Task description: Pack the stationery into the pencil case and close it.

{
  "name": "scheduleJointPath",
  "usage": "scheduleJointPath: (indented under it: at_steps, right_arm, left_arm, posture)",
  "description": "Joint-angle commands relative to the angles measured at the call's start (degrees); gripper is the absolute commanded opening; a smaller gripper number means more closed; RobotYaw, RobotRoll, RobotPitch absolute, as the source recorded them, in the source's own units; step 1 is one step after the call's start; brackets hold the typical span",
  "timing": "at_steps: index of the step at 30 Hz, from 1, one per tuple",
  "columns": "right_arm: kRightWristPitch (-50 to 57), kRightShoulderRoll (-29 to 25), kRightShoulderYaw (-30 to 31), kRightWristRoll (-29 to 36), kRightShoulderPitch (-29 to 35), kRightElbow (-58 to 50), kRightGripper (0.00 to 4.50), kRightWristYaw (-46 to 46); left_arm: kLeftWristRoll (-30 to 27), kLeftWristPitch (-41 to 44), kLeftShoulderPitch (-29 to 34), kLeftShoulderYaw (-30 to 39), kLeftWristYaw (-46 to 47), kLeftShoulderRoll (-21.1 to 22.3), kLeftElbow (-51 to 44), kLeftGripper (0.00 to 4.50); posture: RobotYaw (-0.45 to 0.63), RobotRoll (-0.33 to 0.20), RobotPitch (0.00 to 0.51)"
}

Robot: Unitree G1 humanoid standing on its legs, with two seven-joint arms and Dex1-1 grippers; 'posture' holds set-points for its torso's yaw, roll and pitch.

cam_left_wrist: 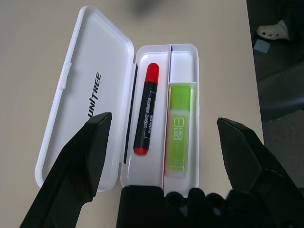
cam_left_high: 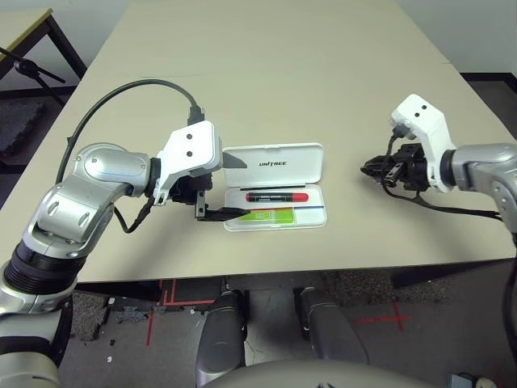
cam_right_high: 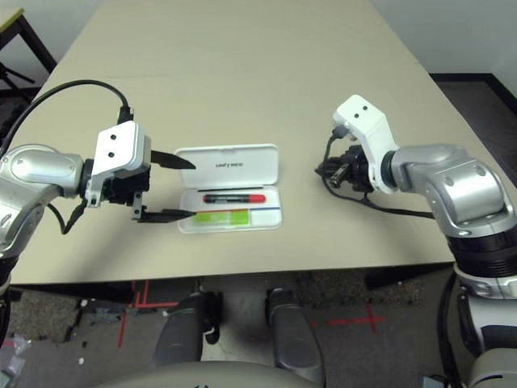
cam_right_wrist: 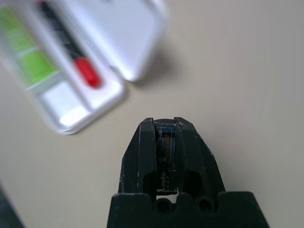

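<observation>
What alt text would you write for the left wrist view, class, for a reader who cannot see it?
An open white pencil case lies on a beige table, its tray holding a red marker and a lime-green highlighter side by side. The left gripper hovers over it, black fingers spread wide.

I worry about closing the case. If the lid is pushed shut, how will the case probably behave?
The case looks like thin hard plastic, so probably stiff and light. Lying open on the smooth table, it may slide when the lid is pushed. The marker seems round and could roll slightly inside.
</observation>
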Motion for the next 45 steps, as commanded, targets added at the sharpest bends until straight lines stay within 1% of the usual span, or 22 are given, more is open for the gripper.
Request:
scheduleJointPath:
  at_steps: [1, 3, 9, 14, 20, 28, 42, 43, 44, 45]
  right_arm:
    - [-5.3, -1.1, 2.4, 2.3, 0.5, -2.9, 0.28, 9.1]
    - [-6.3, -1.0, 3.8, 2.7, 0.0, -4.4, 0.28, 12.2]
    - [-11.2, 0.8, 8.0, -1.4, -1.4, -2.4, 0.28, 15.1]
    - [-14.1, 4.7, 12.0, -4.7, -3.2, -0.9, 0.28, 15.3]
    - [-18.7, 9.1, 15.6, -9.1, -5.2, 3.9, 0.28, 15.8]
    - [-23.0, 12.8, 17.4, -13.4, -4.9, 8.2, 0.28, 15.2]
    - [-24.0, 15.0, 17.1, -15.4, -3.9, 9.2, 0.28, 14.8]
    - [-24.0, 15.1, 17.0, -15.4, -3.9, 9.3, 1.03, 14.8]
    - [-24.1, 15.1, 17.0, -15.4, -4.0, 9.3, 1.4, 14.9]
    - [-24.1, 15.1, 16.9, -15.4, -4.0, 9.5, 1.67, 14.9]
  left_arm:
    - [1.0, 0.4, 0.1, -1.3, 0.4, 0.6, 0.2, 4.5]
    - [1.4, 0.4, 0.2, -1.5, 0.6, 0.6, 0.3, 4.5]
    - [1.7, 0.5, 0.5, -1.5, 0.7, 0.7, 0.0, 4.5]
    - [1.9, 0.6, 0.7, -1.7, 0.8, 0.9, -0.1, 4.5]
    - [2.6, 0.4, 1.3, -2.4, 1.3, 0.5, -0.4, 4.5]
    - [2.3, 1.0, 1.7, -2.4, 2.1, 0.5, -1.2, 4.5]
    - [2.4, 1.1, 1.9, -2.9, 2.5, 0.6, -1.4, 4.5]
    - [2.4, 1.0, 1.9, -2.9, 2.5, 0.6, -1.3, 4.5]
    - [2.5, 1.0, 1.9, -3.0, 2.5, 0.6, -1.2, 4.5]
    - [2.6, 0.9, 1.9, -3.0, 2.5, 0.6, -1.1, 4.5]
  posture:
    - [-0.03, 0.0, 0.152]
    - [-0.03, 0.0, 0.153]
    - [-0.02, 0.0, 0.157]
    - [-0.02, 0.0, 0.159]
    - [-0.01, 0.0, 0.16]
    - [0.0, 0.0, 0.16]
    - [0.0, 0.0, 0.159]
    - [0.0, 0.0, 0.159]
    - [0.0, 0.0, 0.157]
    - [0.0, 0.0, 0.157]
